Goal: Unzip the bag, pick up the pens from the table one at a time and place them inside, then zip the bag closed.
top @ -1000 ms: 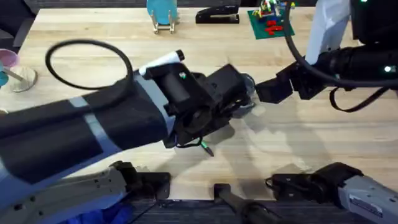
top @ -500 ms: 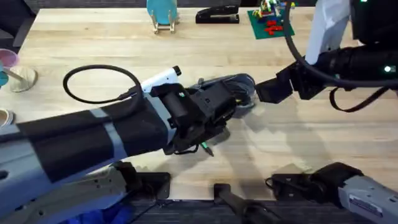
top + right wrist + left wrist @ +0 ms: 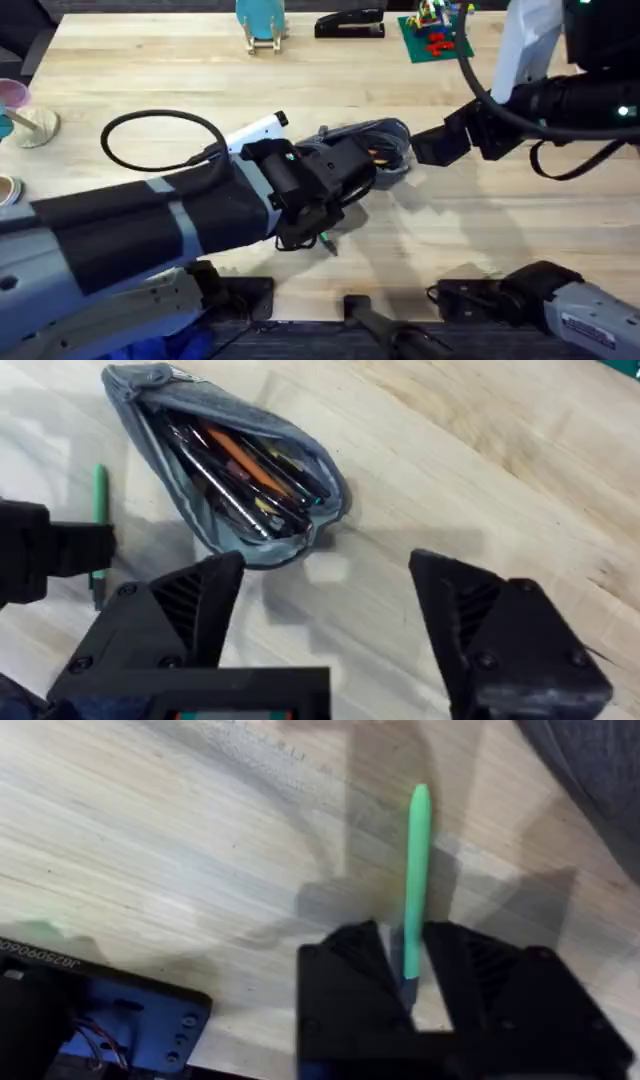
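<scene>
We judge the task to be around its middle. The bag (image 3: pixel 225 480) lies unzipped on the desk (image 3: pixel 520 220), its mouth gaping, and several pens and pencils already sit inside against the grey lining; whether the black pen is among them we cannot tell. So the unzipping is done, some filling looks done, and the zipping is all still to come.

The green pen (image 3: pixel 415 880) is the piece being picked up. Our left end effector (image 3: pixel 410 985) has its two black fingers drawn in close on either side of the pen's lower end, with the rest of the pen reaching out ahead of the fingertips. From the left wrist view the fingers are still closing on it, and the pen appears to lie on or just above the desk, so we would call the grasp not yet made and the lift not yet carried through. The bag sits just beyond that end effector, close by.

Our right end effector (image 3: pixel 325 605) hangs near the bag's open end with its fingers spread wide and nothing between them, the bag just ahead of the tips.

What is left, as we read it: grasp the green pen, carry it into the mouth, release, then pull the zipper shut
</scene>
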Controlling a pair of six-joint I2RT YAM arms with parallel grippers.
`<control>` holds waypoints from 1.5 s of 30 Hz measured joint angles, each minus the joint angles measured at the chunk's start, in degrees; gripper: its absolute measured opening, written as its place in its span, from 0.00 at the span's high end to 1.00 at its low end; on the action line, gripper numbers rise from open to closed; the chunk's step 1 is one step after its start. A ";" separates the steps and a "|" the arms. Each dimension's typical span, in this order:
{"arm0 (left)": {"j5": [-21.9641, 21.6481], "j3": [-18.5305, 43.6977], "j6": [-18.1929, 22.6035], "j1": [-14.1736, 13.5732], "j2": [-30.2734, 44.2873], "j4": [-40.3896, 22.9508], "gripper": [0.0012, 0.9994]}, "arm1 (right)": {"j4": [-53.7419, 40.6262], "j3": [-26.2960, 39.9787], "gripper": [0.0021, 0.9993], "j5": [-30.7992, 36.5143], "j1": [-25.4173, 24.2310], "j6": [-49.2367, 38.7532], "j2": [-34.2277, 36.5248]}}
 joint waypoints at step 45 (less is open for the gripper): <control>-6.06 12.26 62.96 0.02 -12.37 10.90 0.96 | -1.97 0.00 0.00 0.02 0.00 0.02 -4.31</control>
